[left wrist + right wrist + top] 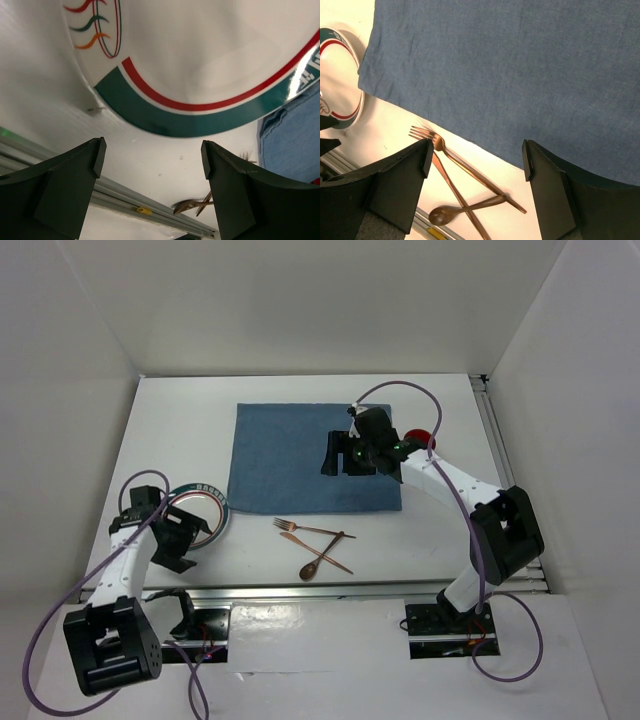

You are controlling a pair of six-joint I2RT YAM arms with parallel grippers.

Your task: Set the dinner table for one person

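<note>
The dinner table (pixel 180 430) is a white top with a blue placemat (pixel 290 455) in its middle. A white plate (pixel 212 502) with a green and red rim lies left of the mat, partly under my left arm. My left gripper (pixel 183 538) hangs open and empty just beside the plate's near rim (pixel 165 122). Copper cutlery lies crossed in front of the mat: a fork (pixel 300 528), a knife (pixel 318 550) and a spoon (pixel 320 560). My right gripper (pixel 342 456) is open over the mat's right part (pixel 510 65), holding nothing; the fork (pixel 462 164) and the spoon (pixel 465 210) show between its fingers.
A red object (pixel 421 435) sits behind my right arm at the mat's right edge, mostly hidden. A silver rail (pixel 330 590) runs along the table's near edge, close to the cutlery. White walls close in the back and both sides.
</note>
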